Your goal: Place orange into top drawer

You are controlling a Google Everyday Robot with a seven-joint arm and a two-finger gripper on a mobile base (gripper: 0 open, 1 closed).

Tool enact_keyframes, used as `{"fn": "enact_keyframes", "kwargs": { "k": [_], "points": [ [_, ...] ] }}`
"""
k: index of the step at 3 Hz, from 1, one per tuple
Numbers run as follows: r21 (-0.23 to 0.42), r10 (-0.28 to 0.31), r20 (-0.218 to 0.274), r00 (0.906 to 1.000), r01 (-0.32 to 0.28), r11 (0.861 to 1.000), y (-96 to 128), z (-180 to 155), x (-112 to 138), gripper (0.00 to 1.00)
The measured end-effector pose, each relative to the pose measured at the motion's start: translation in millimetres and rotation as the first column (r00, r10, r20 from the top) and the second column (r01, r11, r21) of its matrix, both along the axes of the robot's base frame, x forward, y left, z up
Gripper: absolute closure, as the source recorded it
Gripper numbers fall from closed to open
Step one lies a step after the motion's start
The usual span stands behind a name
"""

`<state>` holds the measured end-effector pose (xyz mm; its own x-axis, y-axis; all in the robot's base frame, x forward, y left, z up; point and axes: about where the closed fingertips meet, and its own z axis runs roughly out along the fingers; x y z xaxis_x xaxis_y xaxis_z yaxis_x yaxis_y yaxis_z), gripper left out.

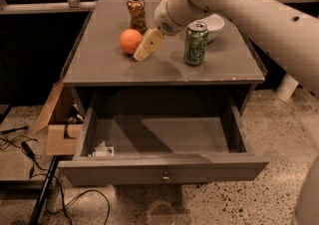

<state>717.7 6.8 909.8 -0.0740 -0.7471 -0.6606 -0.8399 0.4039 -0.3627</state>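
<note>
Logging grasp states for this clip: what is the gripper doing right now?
Gripper: low over the cabinet top, close beside the orange on its right; wide open.
</note>
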Motion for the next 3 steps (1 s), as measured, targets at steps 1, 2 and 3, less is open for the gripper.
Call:
{"fn": "enact_keyframes", "kwargs": {
  "k": [1, 2, 3],
  "points": [
    [0.013, 0.023, -0.017, 0.9996, -0.023, 1.0, 17, -8, 7, 0.04],
    [0.035, 0.052, -0.035, 0.998, -0.051, 0.998, 41, -19, 13, 0.04],
    [0.064, 0.055, -0.045, 0.9974, -0.052, 0.997, 52, -29, 15, 0.04]
  ]
}}
